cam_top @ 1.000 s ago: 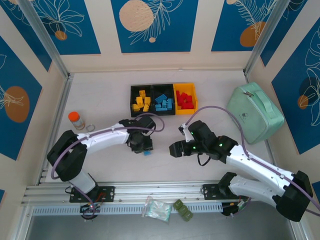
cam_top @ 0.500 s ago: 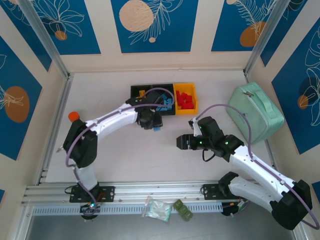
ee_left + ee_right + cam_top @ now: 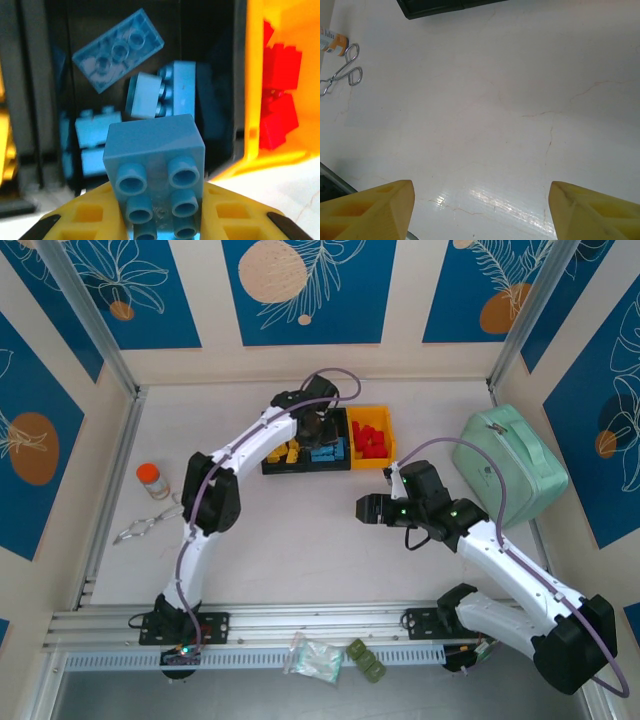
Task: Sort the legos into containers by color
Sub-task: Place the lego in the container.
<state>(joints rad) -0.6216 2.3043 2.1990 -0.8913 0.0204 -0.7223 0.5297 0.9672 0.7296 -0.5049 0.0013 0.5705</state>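
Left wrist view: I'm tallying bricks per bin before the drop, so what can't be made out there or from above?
- Left wrist: the held blue brick runs off the bottom edge between the left fingers, so its length is unclear.
- Left wrist: the red bricks are blurred and partly hidden by the bin wall, so uncountable.
- Top view: the left arm covers part of the middle black bin, so its loose blue bricks cannot be counted.

Top view: bright, even, I see only soft shadows.
Left wrist: blue brick (image 3: 155, 145) and bricks beyond (image 3: 120, 50) look soft.
Right wrist: table (image 3: 495, 197) glare, lower centre.
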